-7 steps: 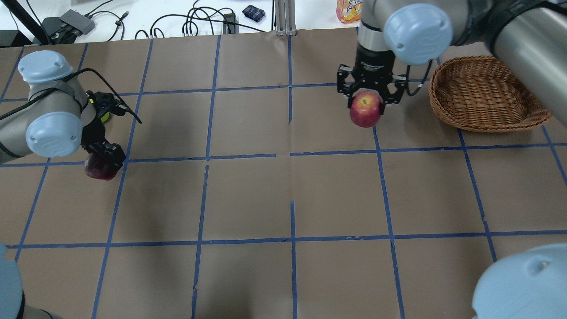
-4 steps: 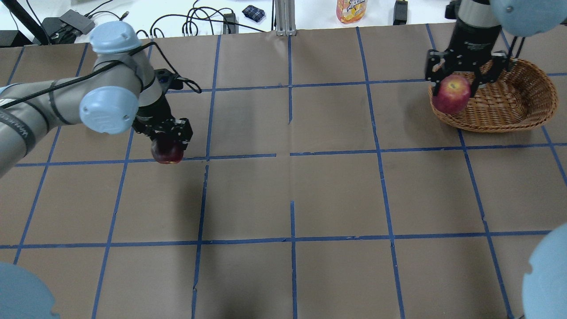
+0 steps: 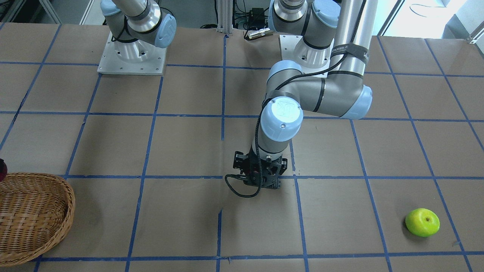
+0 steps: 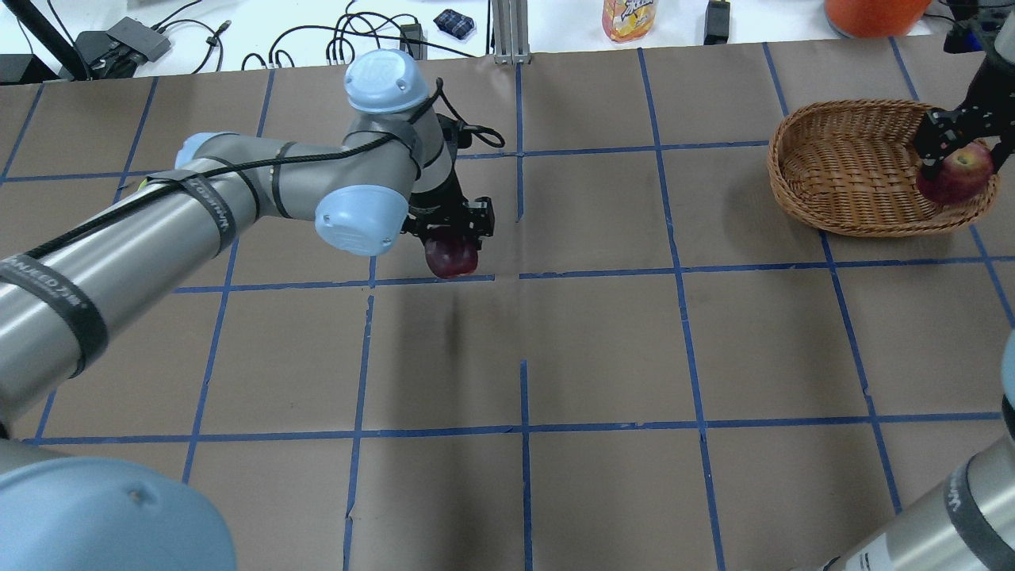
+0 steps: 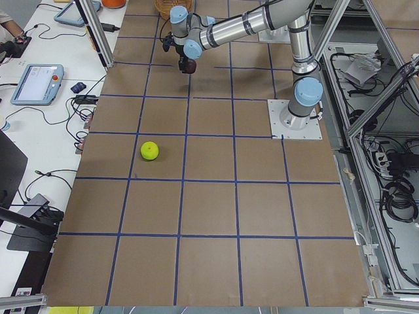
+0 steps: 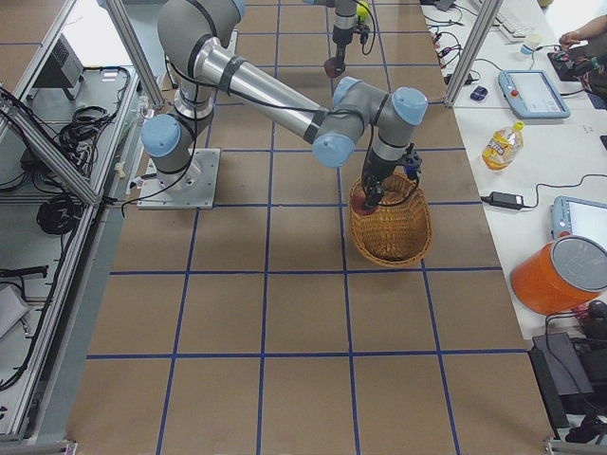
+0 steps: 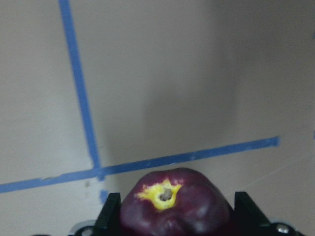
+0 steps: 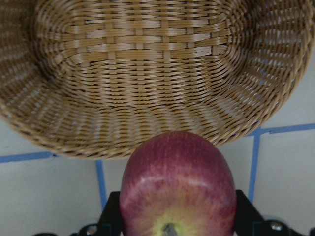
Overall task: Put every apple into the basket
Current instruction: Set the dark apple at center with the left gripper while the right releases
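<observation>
Apples first: red apple (image 4: 957, 176) is clamped in the right gripper (image 4: 958, 162), held in the air at the basket (image 4: 840, 159) edge. From overhead it sits over the rim on the side away from table centre. The wrist cam shows the bowl lying ahead of the apple, so prob. not fully over the hollow yet.

Maroon apple (image 4: 451, 258) is gripped by the left gripper (image 4: 450, 238), fingers tight on both sides, carried above the table (image 4: 603, 349) near mid-table, well apart from the basket. Green apple (image 3: 422, 222) lies loose on the table at the far left end, no gripper near it.

Step in hand, as I read it: drop-off of the red one. To do it well:
- shift the right gripper inward so the apple is over the bowl's middle, not the rim
- go low before letting go; basket is shallow, fruit is round, a high drop could bounce or roll out
- open, lift straight up, clear out sideways so the left arm has room to come in w/ the maroon one.
</observation>
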### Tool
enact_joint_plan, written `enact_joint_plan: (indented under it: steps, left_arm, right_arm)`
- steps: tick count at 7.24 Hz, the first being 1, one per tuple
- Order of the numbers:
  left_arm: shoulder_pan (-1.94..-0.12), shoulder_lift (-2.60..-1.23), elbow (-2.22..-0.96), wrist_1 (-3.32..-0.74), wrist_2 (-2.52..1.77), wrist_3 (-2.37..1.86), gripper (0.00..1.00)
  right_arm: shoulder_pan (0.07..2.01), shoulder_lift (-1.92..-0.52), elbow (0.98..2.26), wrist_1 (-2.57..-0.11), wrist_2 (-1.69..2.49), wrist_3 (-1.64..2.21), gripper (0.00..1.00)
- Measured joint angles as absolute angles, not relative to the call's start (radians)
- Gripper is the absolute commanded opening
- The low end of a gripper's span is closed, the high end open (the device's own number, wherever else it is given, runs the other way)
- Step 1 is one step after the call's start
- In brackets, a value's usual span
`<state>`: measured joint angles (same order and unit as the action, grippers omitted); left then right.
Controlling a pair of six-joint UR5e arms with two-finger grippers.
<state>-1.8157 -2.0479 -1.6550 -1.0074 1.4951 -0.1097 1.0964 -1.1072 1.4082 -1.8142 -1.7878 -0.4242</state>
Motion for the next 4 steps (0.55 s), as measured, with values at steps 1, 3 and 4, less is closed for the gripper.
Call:
enact_joint_plan:
  steps: [1,3,4]
  left_arm:
    - [-1.851,-2.082,-1.643,-0.982,1.494,-0.138,0.44]
    - [-1.887,-2.112,-1.631,-0.969,1.495,-0.199,0.51]
    - [-1.901,-2.116,-1.629,-0.966,1.493,-0.220,0.62]
  right_arm:
    - [1.088,-1.064,1.393,-1.868,-1.808,-0.439,0.00]
    - [1.085,-0.997,1.346,-1.907,-1.814,-0.445,0.00]
    - [1.085,-0.970,1.327,-1.919,-1.816,-0.445,0.00]
